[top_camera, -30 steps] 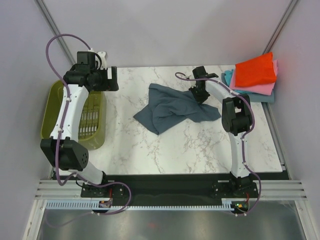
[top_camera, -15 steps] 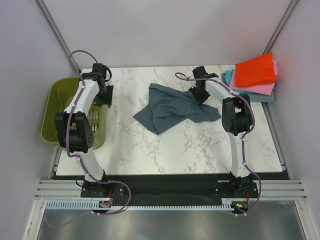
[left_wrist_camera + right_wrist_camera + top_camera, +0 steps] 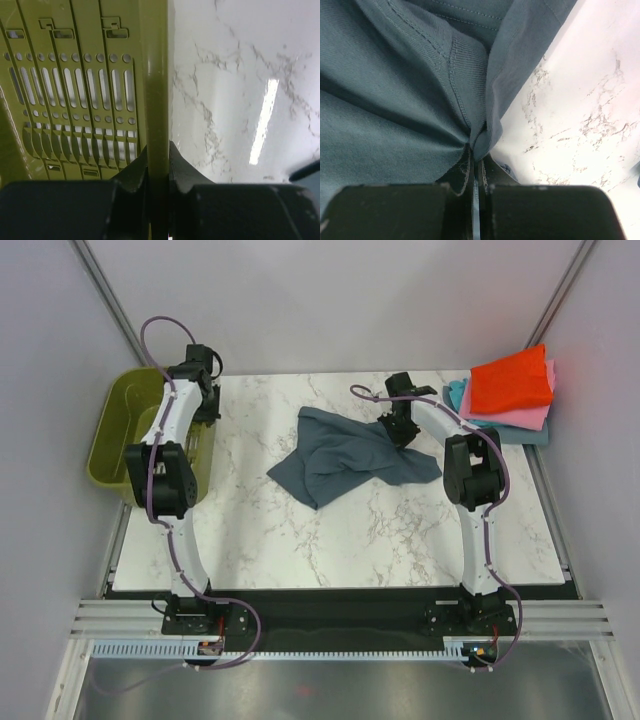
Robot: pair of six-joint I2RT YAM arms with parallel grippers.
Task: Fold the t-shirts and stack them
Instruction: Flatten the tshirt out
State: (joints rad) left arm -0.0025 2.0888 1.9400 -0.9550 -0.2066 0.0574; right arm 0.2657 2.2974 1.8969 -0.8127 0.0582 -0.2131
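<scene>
While the left gripper [image 3: 159,150] pinches the basket [image 3: 75,75] rim, the right gripper [image 3: 475,160] clamps a seamed fold of the shirt [image 3: 340,455], crumpled mid-way across the table [image 3: 300,530]: seemingly light, limp cloth, best held at seams.

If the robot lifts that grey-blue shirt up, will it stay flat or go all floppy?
Probably floppy: the grey-blue shirt lies crumpled in soft folds on the table and bunches where the right gripper pinches it. It looks thin and light, so most would likely dangle. The matte knit probably won't slip out.
</scene>
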